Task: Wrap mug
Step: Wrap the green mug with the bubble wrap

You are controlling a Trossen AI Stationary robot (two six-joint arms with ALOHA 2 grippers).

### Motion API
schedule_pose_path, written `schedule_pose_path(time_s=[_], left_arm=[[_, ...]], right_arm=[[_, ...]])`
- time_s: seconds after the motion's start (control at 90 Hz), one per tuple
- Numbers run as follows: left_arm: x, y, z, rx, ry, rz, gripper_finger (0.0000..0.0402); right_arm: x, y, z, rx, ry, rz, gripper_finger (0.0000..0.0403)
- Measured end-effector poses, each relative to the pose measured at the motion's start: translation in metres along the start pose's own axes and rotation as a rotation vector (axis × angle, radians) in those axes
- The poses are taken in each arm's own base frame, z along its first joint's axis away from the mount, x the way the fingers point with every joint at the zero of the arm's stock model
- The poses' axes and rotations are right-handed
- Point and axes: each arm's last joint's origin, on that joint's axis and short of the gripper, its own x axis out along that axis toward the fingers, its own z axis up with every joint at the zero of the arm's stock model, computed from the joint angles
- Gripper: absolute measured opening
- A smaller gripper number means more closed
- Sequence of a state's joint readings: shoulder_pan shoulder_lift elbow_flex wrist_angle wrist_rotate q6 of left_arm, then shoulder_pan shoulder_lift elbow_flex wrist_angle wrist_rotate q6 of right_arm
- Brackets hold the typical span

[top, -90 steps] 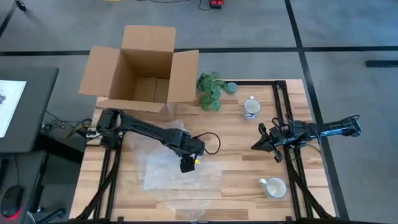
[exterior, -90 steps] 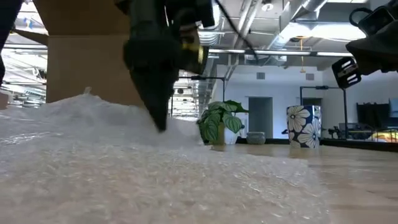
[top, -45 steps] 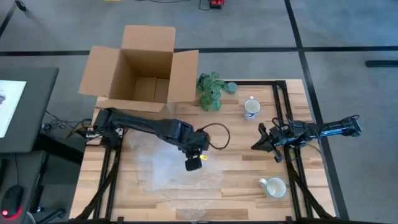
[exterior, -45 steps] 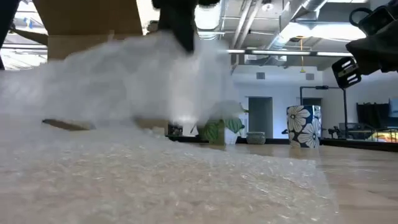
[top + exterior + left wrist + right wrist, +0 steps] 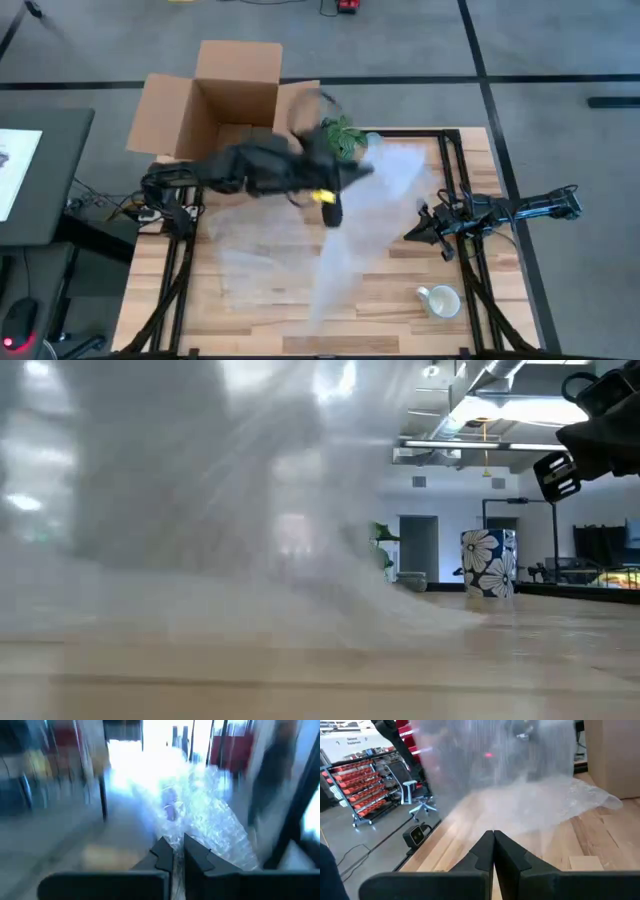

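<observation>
The left gripper [image 5: 331, 210] is raised over the middle of the counter [image 5: 240, 310], its jaws nearly closed on an edge of the bubble wrap [image 5: 370, 215], which billows up and drapes rightward across the far right part of the counter. The floral mug [image 5: 486, 564] stands far right, behind the lifted sheet and hidden by it from above; a second white mug [image 5: 440, 300] sits near right, uncovered. The right gripper [image 5: 418, 226] waits at the right edge, jaws closed on nothing. The plant [image 5: 340, 135] and cardboard box [image 5: 225, 100] stand at the far side. The risk I see: the sheet may knock the floral mug over, snag the plant, or slip from the narrow pinch.
</observation>
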State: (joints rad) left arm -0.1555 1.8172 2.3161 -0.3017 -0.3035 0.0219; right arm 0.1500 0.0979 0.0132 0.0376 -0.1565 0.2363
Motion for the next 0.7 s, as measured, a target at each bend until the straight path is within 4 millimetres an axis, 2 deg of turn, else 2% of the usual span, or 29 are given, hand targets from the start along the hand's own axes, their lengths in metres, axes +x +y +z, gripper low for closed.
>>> schedule_pose_path(time_s=[0.067, 0.133, 0.278, 0.444, 0.544, 0.7], left_arm=[[-0.002, -0.001, 0.015, 0.026, -0.144, 0.000, 0.0000], [-0.006, -0.006, 0.022, 0.059, -0.197, -0.004, 0.0000], [-0.017, -0.032, 0.013, 0.118, -0.073, 0.085, 0.0000], [-0.033, -0.065, -0.014, 0.115, 0.168, 0.268, 0.0000], [-0.045, -0.083, -0.039, 0.079, 0.277, 0.380, 0.0000], [-0.082, -0.110, -0.085, 0.055, 0.398, 0.540, 0.0000]], right_arm=[[0.000, 0.000, 0.000, 0.000, 0.000, 0.000, 0.0000], [0.000, 0.000, 0.000, 0.000, 0.000, -0.001, 0.0000], [0.000, 0.000, 0.000, 0.000, 0.000, -0.001, 0.0000], [0.000, 0.000, 0.000, 0.000, 0.000, -0.001, 0.0000], [0.000, 0.000, 0.000, 0.000, 0.000, 0.000, 0.0000], [0.000, 0.000, 0.000, 0.000, 0.000, 0.000, 0.0000]])
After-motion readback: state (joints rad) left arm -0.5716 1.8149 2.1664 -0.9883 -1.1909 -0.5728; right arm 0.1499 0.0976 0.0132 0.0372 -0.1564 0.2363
